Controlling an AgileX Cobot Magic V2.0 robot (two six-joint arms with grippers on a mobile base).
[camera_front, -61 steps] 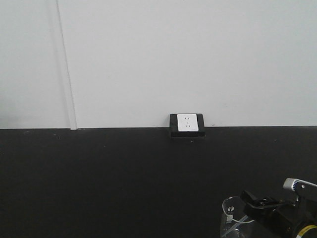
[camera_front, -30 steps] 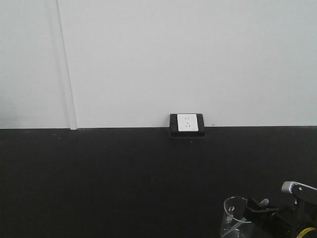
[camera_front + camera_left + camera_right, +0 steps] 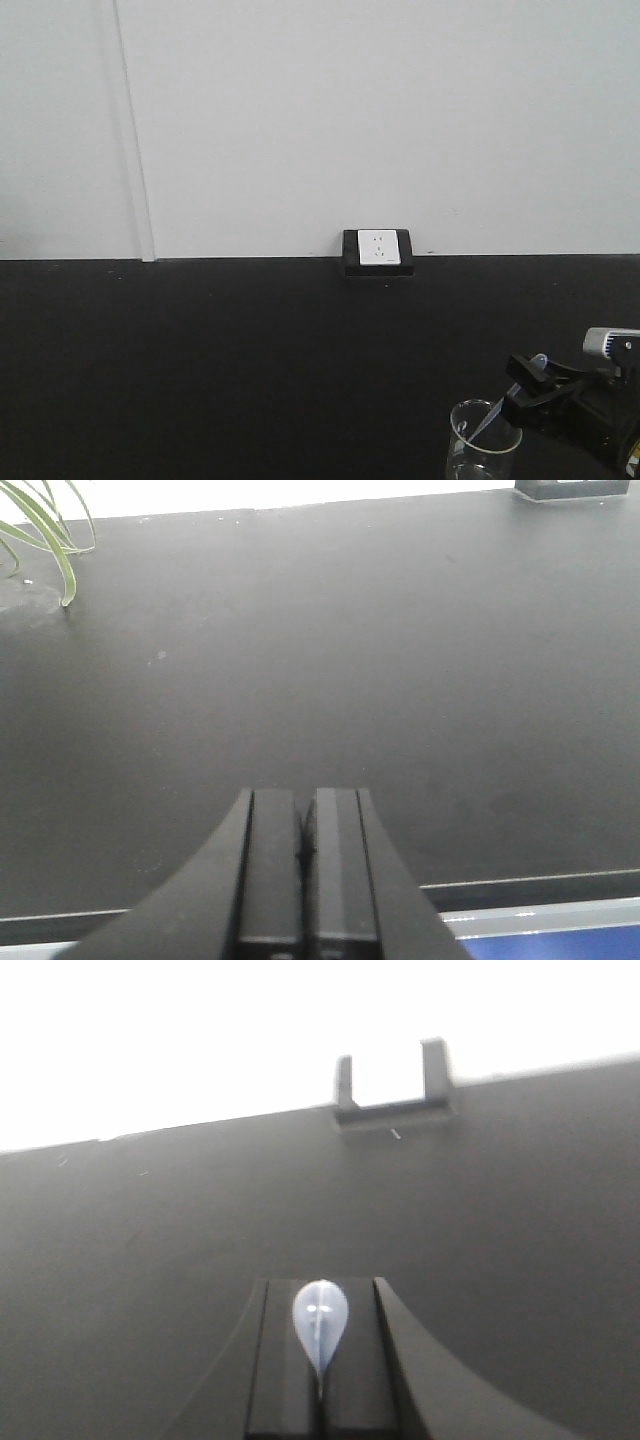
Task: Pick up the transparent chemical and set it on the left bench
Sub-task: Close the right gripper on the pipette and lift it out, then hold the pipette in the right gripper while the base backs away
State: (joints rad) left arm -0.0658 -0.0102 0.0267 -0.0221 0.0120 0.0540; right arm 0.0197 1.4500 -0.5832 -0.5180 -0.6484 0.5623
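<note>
The transparent chemical [image 3: 320, 1322], a clear colourless pipette, is pinched at its bulb between the fingers of my right gripper [image 3: 320, 1290], which is shut on it. In the front view the right gripper [image 3: 522, 386] hovers at the lower right, and the pipette [image 3: 490, 414] slants down from it with its thin tip inside the rim of a glass beaker [image 3: 482, 450]. My left gripper [image 3: 305, 805] is shut with nothing in it, low over the black bench top [image 3: 330, 670]. The left bench is out of view.
A white wall socket [image 3: 379, 250] in a black housing stands at the back edge of this black bench, against the white wall. Green plant leaves [image 3: 45, 530] hang in at the far left of the left wrist view. The bench's front edge [image 3: 530, 885] lies just below the left gripper.
My right gripper has risen and shifted a little right, drawing the pipette up so most of it is above the beaker. The left arm has no earlier frame.
</note>
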